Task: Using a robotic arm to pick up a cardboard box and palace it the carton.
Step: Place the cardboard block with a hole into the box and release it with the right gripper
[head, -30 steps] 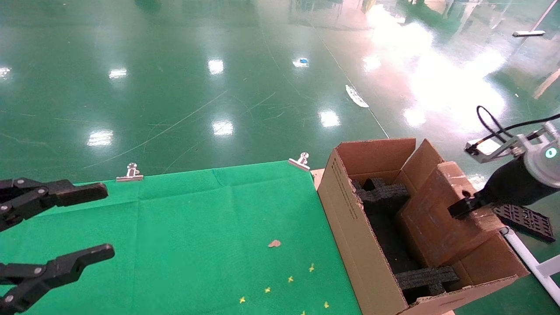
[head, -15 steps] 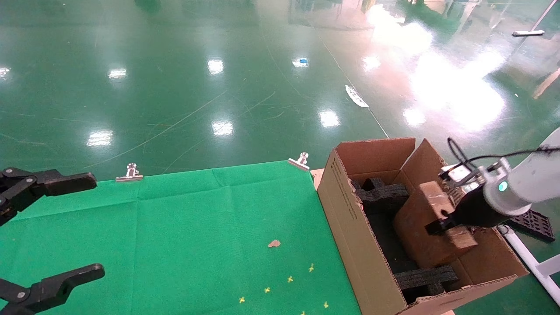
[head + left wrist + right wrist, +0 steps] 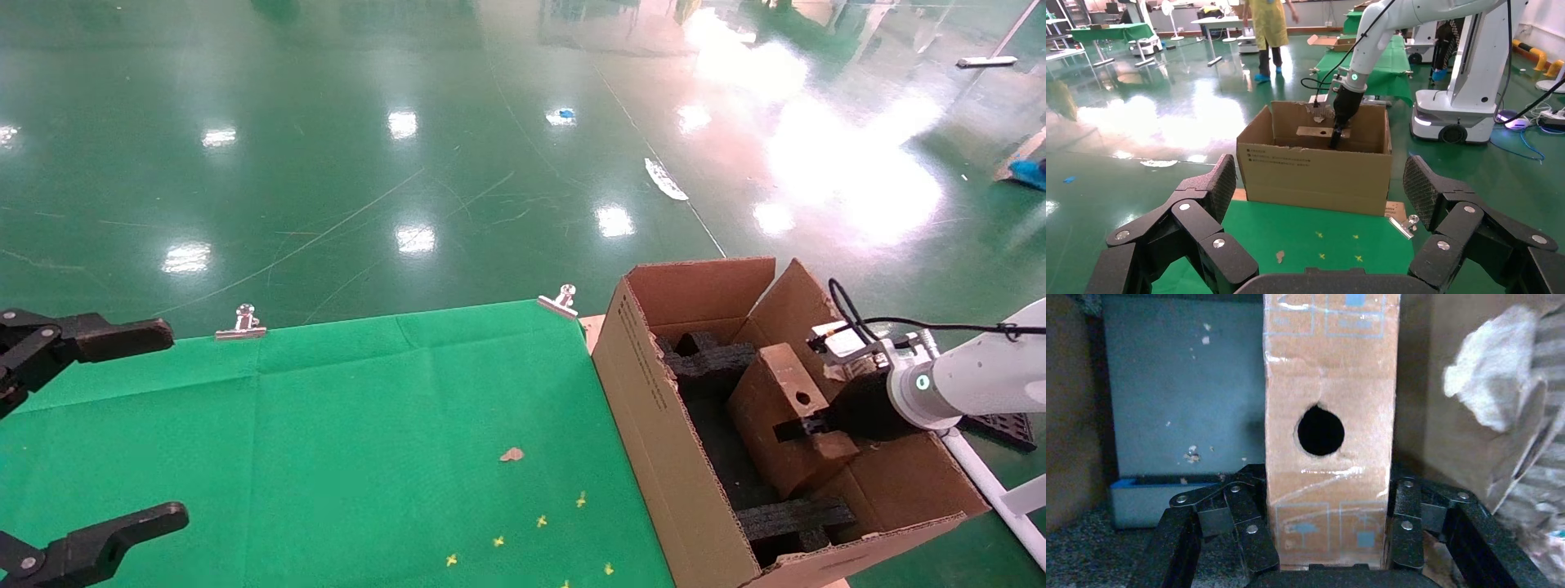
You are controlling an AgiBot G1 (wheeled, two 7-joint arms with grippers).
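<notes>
Right gripper [image 3: 805, 428]: we find it at the end of the robotic arm [image 3: 972, 382], inside the carton [image 3: 654, 408], fingers clamped on the cardboard box [image 3: 776, 408].
Cardboard box: we see it between those fingers, tilted, partly down among black foam [image 3: 797, 516]; its round hole faces the wrist.
Left gripper [image 3: 82, 441]: we log it idle, fingers spread wide, over the green cloth [image 3: 368, 425], well apart from the carton.

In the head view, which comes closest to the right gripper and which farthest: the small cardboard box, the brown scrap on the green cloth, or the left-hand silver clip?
1. Cardboard box: clamped in the right gripper, inside the carton.
2. Brown scrap: mid-cloth, left of the carton.
3. Left silver clip: cloth's far edge, farthest left.
</notes>
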